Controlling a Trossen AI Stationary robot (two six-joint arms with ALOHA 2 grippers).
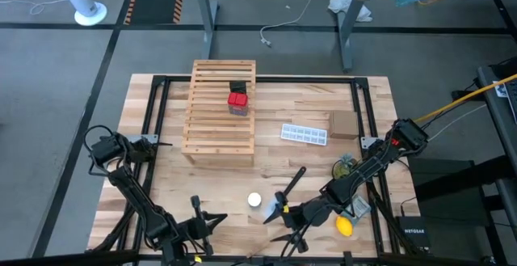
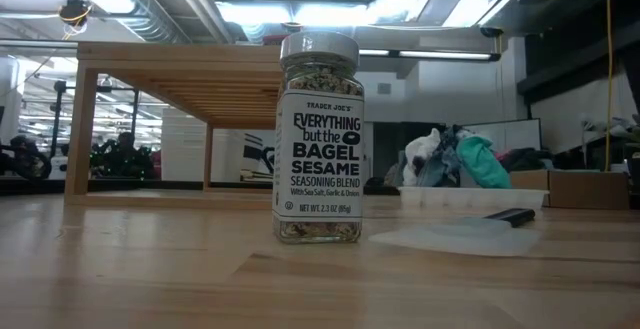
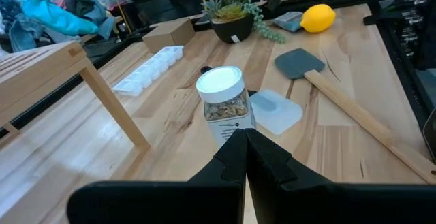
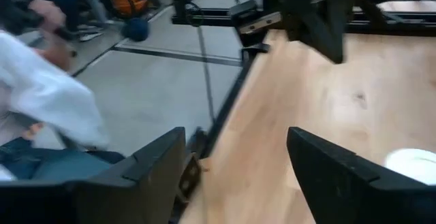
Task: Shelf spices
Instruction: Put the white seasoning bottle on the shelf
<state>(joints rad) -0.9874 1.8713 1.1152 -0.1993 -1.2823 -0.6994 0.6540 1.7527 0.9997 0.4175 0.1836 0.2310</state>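
Note:
The clear jar with a white round lid [image 1: 254, 200] stands upright on its base on the table near the front edge; it also shows in the low view [image 2: 318, 139] and the left wrist view [image 3: 223, 101]. The red spice [image 1: 237, 100] and the black spice [image 1: 237, 87] sit on top of the wooden slatted shelf [image 1: 218, 108]. My left gripper [image 1: 214, 219] is shut, left of the jar, its tips [image 3: 243, 142] pointing at it from a short way off. My right gripper [image 1: 284, 225] is open and empty right of the jar, whose lid [image 4: 412, 163] shows beside one finger.
A translucent scraper with a black handle [image 1: 283, 197] lies just right of the jar. A white ice-cube tray [image 1: 305, 134], a cardboard box [image 1: 343, 124], a potted plant [image 1: 346, 169], a lemon [image 1: 345, 226] and a wooden-handled spatula [image 3: 340, 94] lie to the right. A person's white sleeve [image 4: 48, 94] shows beyond the table.

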